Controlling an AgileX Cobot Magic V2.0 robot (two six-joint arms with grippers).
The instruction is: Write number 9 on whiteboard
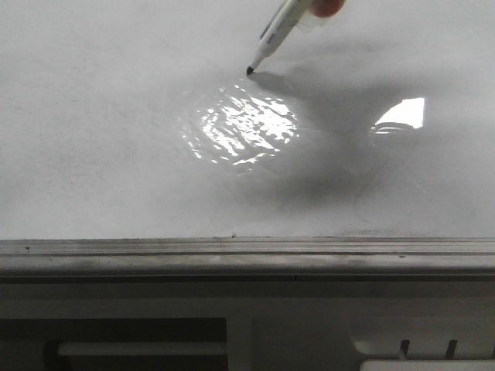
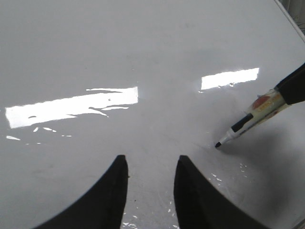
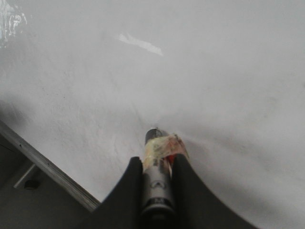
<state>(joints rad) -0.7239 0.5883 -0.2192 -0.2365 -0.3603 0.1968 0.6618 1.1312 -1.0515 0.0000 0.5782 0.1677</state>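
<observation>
Two pincers in view: right pincer (image 3: 156,183) pinches the marker (image 1: 277,32) by its barrel, tilted, black tip touching the whiteboard (image 1: 93,154) toward its far edge, well away from the grey rail (image 1: 232,251) on the near edge. Left pincer (image 2: 150,191) hangs spread over bare board, holding nothing. No stroke of the 9 visible.

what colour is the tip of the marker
Black; the marker tip shows best in the left wrist view.
</observation>
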